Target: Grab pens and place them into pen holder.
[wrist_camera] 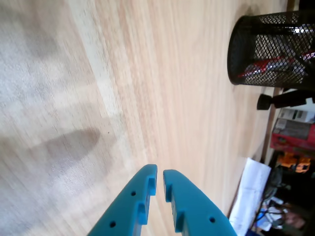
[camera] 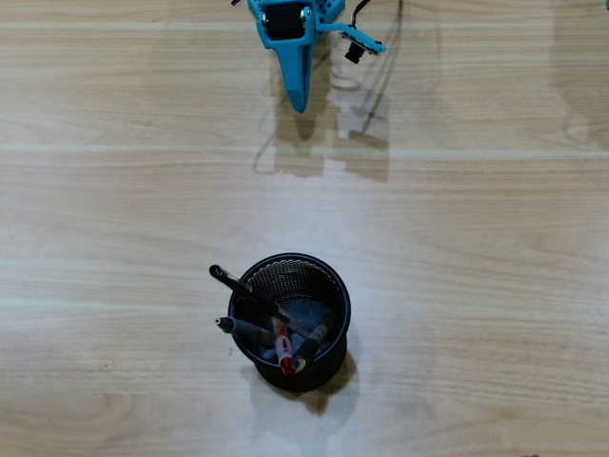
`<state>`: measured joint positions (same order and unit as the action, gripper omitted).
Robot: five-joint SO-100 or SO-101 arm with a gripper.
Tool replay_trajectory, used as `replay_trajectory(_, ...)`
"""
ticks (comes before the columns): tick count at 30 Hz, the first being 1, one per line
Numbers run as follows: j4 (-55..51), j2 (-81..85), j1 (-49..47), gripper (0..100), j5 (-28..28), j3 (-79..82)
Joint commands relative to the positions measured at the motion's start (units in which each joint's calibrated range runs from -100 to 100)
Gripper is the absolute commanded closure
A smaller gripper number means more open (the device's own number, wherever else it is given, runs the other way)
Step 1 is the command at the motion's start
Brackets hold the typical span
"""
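Observation:
The pen holder (camera: pixel 291 256) is a round black mesh cup standing low in the overhead view. Several pens stand inside it: a black one (camera: pixel 228 278) leans out over the upper-left rim, another dark one (camera: pixel 238 327) pokes out at the left, and a red one (camera: pixel 282 345) lies beside a dark one (camera: pixel 310 345). My blue gripper (camera: pixel 300 101) is far from the cup at the top edge, shut and holding nothing. In the wrist view the gripper (wrist_camera: pixel 160 171) shows only a thin slit between its fingertips. The pen holder (wrist_camera: pixel 246 44) sits at the upper right, with a red pen (wrist_camera: pixel 266 65) visible through the mesh.
The light wooden table (camera: pixel 457 238) carries nothing else around the cup. A small black camera on a blue bracket (camera: pixel 357 49) hangs off the arm at the top. Beyond the table edge the wrist view shows white paper (wrist_camera: pixel 253 191) and clutter.

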<state>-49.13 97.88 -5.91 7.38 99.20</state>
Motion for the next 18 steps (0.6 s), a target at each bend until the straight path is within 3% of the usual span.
replay_trajectory(1, -0.15, 0.69, 0.05, 97, -3.54, 0.08)
replay_trajectory(18, -0.15, 0.69, -0.04, 98, -4.76, -0.01)
